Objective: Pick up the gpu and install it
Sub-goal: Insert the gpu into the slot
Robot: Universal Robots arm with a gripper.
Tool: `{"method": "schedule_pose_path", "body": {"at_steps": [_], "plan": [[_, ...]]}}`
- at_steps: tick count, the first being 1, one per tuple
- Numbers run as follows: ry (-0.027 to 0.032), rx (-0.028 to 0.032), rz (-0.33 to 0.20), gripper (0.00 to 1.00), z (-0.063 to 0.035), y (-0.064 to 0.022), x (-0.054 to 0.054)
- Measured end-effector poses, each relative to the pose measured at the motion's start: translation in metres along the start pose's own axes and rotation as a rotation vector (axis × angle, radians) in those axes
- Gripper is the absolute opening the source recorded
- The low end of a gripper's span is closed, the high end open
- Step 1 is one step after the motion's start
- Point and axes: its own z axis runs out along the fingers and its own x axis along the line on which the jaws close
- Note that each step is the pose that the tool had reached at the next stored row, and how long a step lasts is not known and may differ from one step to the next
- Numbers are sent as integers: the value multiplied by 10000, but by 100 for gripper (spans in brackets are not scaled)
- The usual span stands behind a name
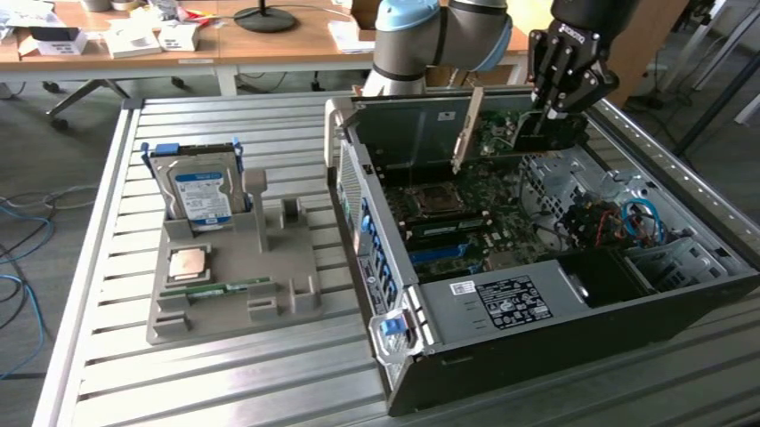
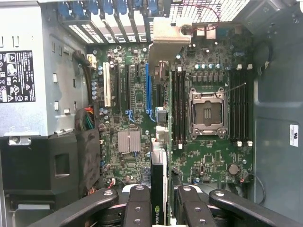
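Note:
My gripper (image 1: 550,124) hangs over the open computer case (image 1: 392,267), at the exterior view's right, and is shut on the gpu (image 1: 505,133). The card is held on edge above the motherboard (image 1: 475,222), with its silver bracket (image 1: 467,132) toward the case's back wall. In the wrist view the gpu (image 2: 159,175) shows edge-on between my black fingers (image 2: 138,208), in the gripper (image 2: 161,210). It runs up the picture over the board between the blue slot (image 2: 147,90) and the memory slots. It hovers clear of the board.
A grey holder (image 1: 231,267) on the slatted metal table (image 1: 178,374) carries an upright hard drive (image 1: 199,191), a processor (image 1: 190,264) and a green memory stick (image 1: 220,287). The power supply (image 1: 511,298) fills the case's near end. Wooden desks (image 1: 273,44) stand behind.

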Motion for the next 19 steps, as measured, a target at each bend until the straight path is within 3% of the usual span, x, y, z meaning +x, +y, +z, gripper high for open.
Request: {"method": "schedule_pose_path", "body": {"at_steps": [9,19], "plan": [[-1,9,-3,26,1,38,2],[-2,18,-60,26,7,220,8]]}}
